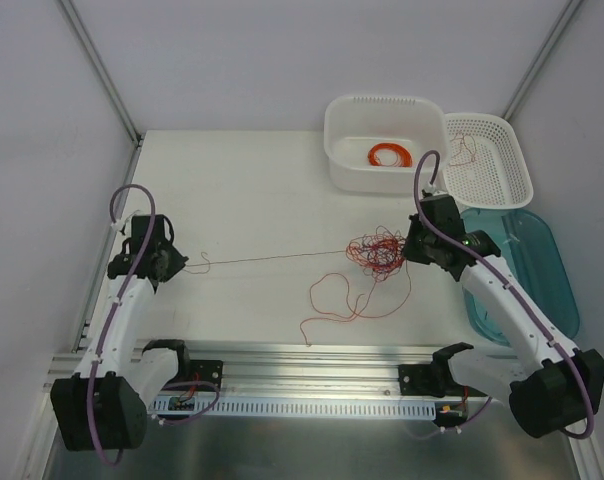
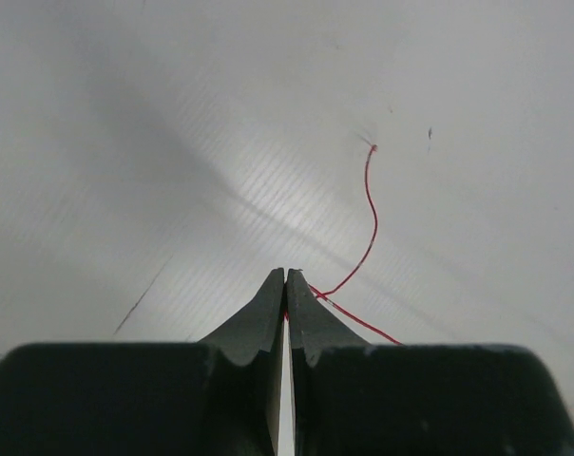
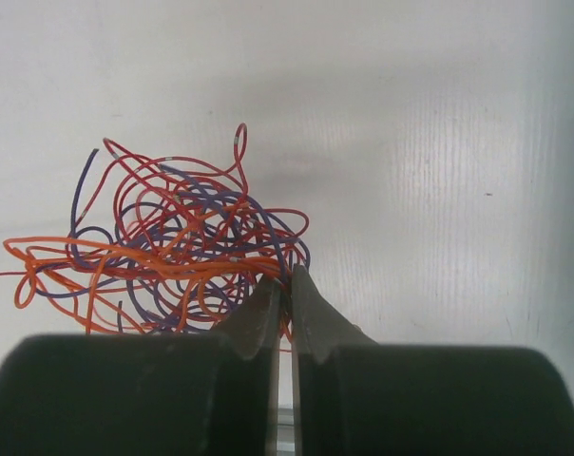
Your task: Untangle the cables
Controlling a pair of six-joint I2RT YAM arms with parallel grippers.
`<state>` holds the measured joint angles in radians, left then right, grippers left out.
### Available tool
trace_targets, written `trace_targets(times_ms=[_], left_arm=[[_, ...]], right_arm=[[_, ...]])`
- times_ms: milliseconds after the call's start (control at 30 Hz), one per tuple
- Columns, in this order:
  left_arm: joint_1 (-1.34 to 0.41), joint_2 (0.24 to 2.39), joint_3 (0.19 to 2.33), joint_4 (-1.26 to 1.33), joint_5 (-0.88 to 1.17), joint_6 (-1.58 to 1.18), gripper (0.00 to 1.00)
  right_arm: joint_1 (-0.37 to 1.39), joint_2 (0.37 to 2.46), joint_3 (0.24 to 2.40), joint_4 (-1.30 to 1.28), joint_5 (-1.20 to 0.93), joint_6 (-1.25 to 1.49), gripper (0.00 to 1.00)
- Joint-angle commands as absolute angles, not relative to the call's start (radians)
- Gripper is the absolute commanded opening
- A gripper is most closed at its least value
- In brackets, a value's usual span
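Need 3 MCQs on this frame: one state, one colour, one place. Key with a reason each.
1. The left gripper is:
A. open, holding nothing
B. shut on a thin red strand
C. shut on nothing

2. The scribbly tangle of thin wires at the right gripper shows:
A. red, orange and purple-blue
B. green and yellow
C. black only

3. The tightly wound orange ring coil lies:
A. inside the tangle
B. in the left gripper
C. in the white plastic tub

Key:
1 B: its jaws are closed with the strand pinched between them.
2 A: those three colours show in the right wrist view.
3 C: the top view shows it on the tub's floor.
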<state>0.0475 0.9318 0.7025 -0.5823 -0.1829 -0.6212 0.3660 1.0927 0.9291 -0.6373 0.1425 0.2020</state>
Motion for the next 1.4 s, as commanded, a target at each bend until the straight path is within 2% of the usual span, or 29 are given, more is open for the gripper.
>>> trace_targets(times_ms=[0, 167, 300, 400, 467, 567, 600, 667, 700, 733, 800, 833, 867, 933, 1067, 1167, 1267, 1367], left_arm=[[0.165, 1.011, 0.735, -0.540, -0.152, -0.630, 0.00], [0.296, 1.124, 0.851, -0.523, -0.087, -0.655, 0.00], [0.298, 1.181, 0.920, -0.503, -0.016, -0.649, 0.00], [0.270, 1.210, 0.885, -0.468, 0.066, -0.618, 0.00], [0.246, 1.219, 0.858, -0.457, 0.089, -0.600, 0.00], [0.192, 1.218, 0.799, -0.428, 0.130, -0.551, 0.02], [0.183, 1.219, 0.783, -0.419, 0.147, -0.525, 0.11], [0.144, 1.221, 0.781, -0.419, 0.201, -0.500, 0.27], [0.129, 1.218, 0.784, -0.419, 0.212, -0.477, 0.47], [0.091, 1.206, 0.787, -0.419, 0.221, -0.469, 0.57], [0.049, 1.184, 0.787, -0.419, 0.225, -0.471, 0.68], [0.031, 1.160, 0.788, -0.419, 0.229, -0.475, 0.79], [0.005, 1.149, 0.788, -0.419, 0.232, -0.479, 0.83], [-0.032, 1.117, 0.782, -0.419, 0.250, -0.503, 0.90], [-0.118, 1.091, 0.778, -0.419, 0.287, -0.541, 0.91], [-0.205, 1.097, 0.788, -0.414, 0.296, -0.551, 0.92], [-0.287, 1.111, 0.801, -0.399, 0.293, -0.545, 0.92], [-0.339, 1.124, 0.813, -0.358, 0.291, -0.514, 0.93]], right_arm=[[0.339, 1.049, 1.034, -0.712, 0.155, 0.147, 0.01], [0.336, 1.043, 1.110, -0.762, 0.127, 0.129, 0.02], [0.336, 1.054, 1.114, -0.761, 0.060, 0.115, 0.09], [0.344, 1.084, 1.074, -0.735, -0.032, 0.120, 0.13], [0.359, 1.123, 1.051, -0.721, -0.082, 0.127, 0.18], [0.420, 1.175, 1.017, -0.710, -0.091, 0.132, 0.35], [0.435, 1.186, 1.012, -0.709, -0.089, 0.132, 0.44], [0.459, 1.201, 0.997, -0.698, -0.109, 0.129, 0.53], [0.462, 1.204, 0.991, -0.692, -0.117, 0.121, 0.56], [0.462, 1.206, 0.992, -0.681, -0.126, 0.098, 0.57], [0.465, 1.222, 1.002, -0.677, -0.143, 0.065, 0.57], [0.463, 1.233, 1.009, -0.678, -0.147, 0.046, 0.58], [0.463, 1.249, 1.026, -0.678, -0.144, 0.016, 0.58], [0.466, 1.290, 1.040, -0.678, -0.132, 0.005, 0.57], [0.479, 1.354, 1.072, -0.640, -0.117, -0.038, 0.57], [0.488, 1.399, 1.075, -0.608, -0.013, -0.005, 0.57], [0.483, 1.439, 1.091, -0.632, 0.102, 0.099, 0.57], [0.485, 1.436, 1.065, -0.617, 0.132, 0.230, 0.58]])
